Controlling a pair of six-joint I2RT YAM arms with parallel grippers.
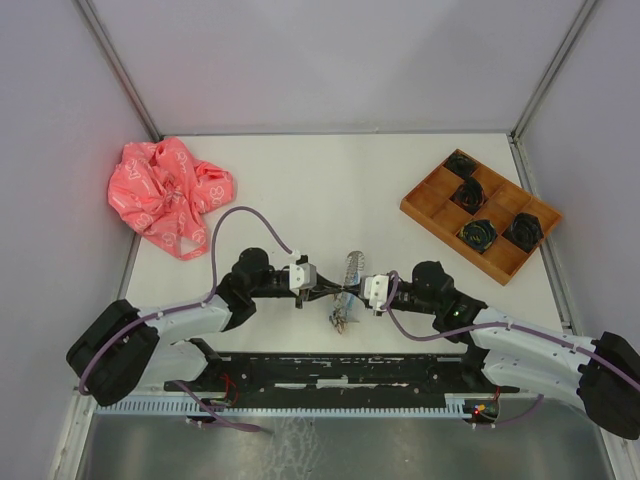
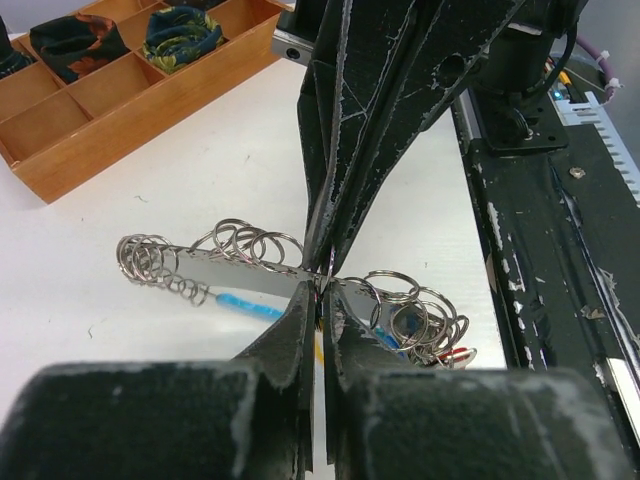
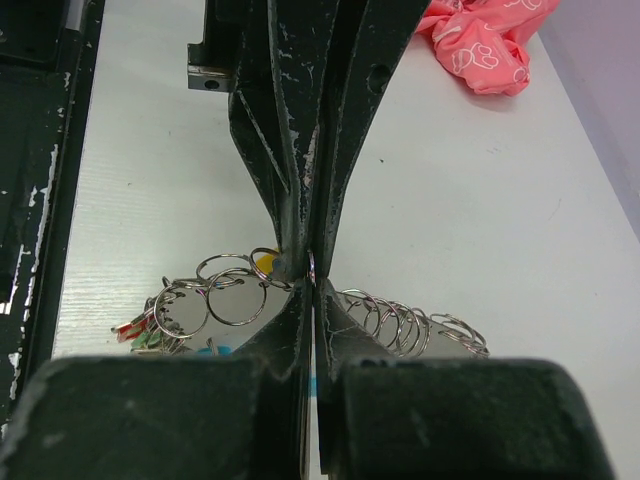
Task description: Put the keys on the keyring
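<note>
Two pairs of fingers meet tip to tip low over the middle of the table (image 1: 330, 190). The left fingers (image 2: 285, 335) are clenched, with only a hairline slit between them. The right fingers (image 3: 285, 335) are pressed together in the same way. A thin keyring (image 3: 311, 266) stands on edge at the point where the tips meet. Both pairs appear to nip it, though the contact itself is too small to see clearly.

Directly beneath the tips lies a flat metal strip (image 2: 240, 272) threaded with many loose rings (image 2: 150, 258). A blue piece (image 2: 242, 303) lies just beside it. In the left wrist view, the bunch of keys (image 2: 425, 330) lies on the table at 4 o'clock from the tips. It is tangled in more rings and shows red and green bits at its outer end. From above, the strip runs from the fingers towards 12 o'clock and the keys sit at 6 o'clock, close to the black base plate (image 1: 330, 370).

Farther out in the top view, a wooden tray (image 1: 432, 205) with compartments lies at 2 o'clock and well apart from the fingers. Dark items (image 1: 478, 233) sit in four of its compartments. A crumpled pink bag (image 1: 165, 195) rests at 10 o'clock, near the table's left edge.
</note>
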